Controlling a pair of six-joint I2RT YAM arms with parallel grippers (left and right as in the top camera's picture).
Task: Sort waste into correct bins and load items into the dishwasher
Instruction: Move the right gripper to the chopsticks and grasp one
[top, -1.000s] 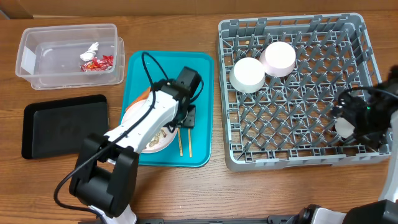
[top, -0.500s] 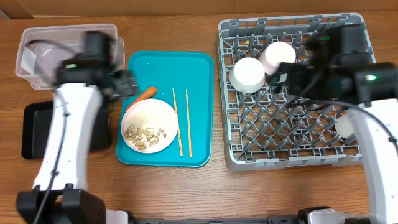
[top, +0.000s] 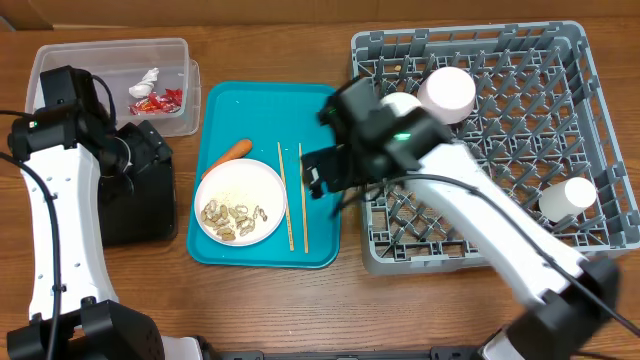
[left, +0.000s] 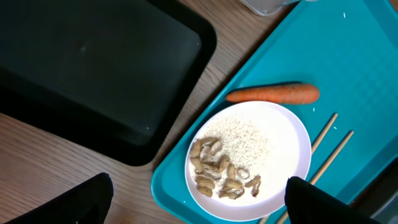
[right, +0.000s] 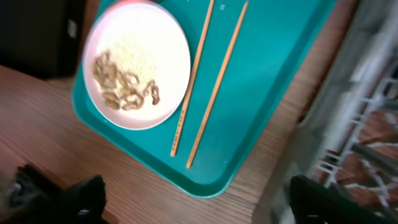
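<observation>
A white plate (top: 240, 200) with rice and beige nut bits lies on the teal tray (top: 265, 100). An orange carrot (top: 230, 152) lies above it and two chopsticks (top: 303, 195) to its right. My left gripper (top: 155, 152) hovers open over the black tray (top: 140, 220), with nothing between its fingers (left: 78, 200). My right gripper (top: 318, 178) is open and empty above the teal tray's right edge, beside the chopsticks (right: 199, 68). The clear tub (top: 60, 70) holds a red wrapper (top: 160, 100) and a white tissue (top: 148, 78). In the grey rack (top: 500, 60) are a bowl (top: 447, 92) and a cup (top: 562, 197).
My right arm crosses the rack's left side and hides part of a second bowl (top: 403, 100). My left arm covers the black tray's left part. Bare wooden table (top: 300, 310) lies in front of the teal tray and the rack.
My left gripper went from the plate up past the clear tub and now sits over the black tray, opened wide. My right arm swung left from the rack to the teal tray's right edge.
</observation>
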